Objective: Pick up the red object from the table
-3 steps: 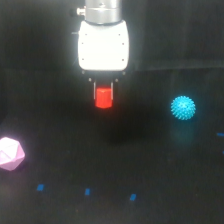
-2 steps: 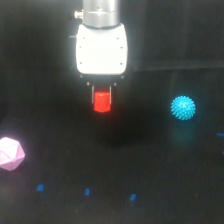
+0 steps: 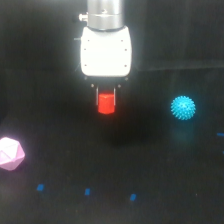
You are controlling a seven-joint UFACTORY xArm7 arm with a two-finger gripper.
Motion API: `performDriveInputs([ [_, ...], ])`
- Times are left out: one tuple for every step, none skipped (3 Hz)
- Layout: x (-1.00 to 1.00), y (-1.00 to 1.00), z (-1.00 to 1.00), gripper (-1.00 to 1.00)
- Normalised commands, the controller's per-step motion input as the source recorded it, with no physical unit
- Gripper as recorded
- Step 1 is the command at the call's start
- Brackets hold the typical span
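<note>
1. Though its top is hidden between the thin dark fingers, the red object [image 3: 106, 103] shows plainly as a small block hanging straight under the white gripper body, clamped in the claw [image 3: 106, 98]
2. Whether the block's underside touches the table [image 3: 60, 65] is hard to tell; the dark patch just below and a little to the exterior view's right of it may be its shadow, which suggests it is clear of the surface
3. The arm above the claw is cut off by the top edge, and the finger pads themselves are too small and dark to make out
4. A spiky cyan ball [image 3: 183, 107] sits well apart from the claw, toward the exterior view's right at about the block's level
5. A pink polyhedron [image 3: 10, 153] lies lower and far toward the exterior view's left, nearly at the frame's edge
6. Small blue marks [image 3: 87, 191] dot the table below the claw, and the black surface directly around the block holds nothing else
</note>
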Motion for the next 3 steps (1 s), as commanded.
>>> performDriveInputs([
  [0.09, 0.06, -0.10, -0.97],
  [-0.31, -0.74, -0.13, -1.00],
  [-0.10, 0.41, 0.08, -0.68],
])
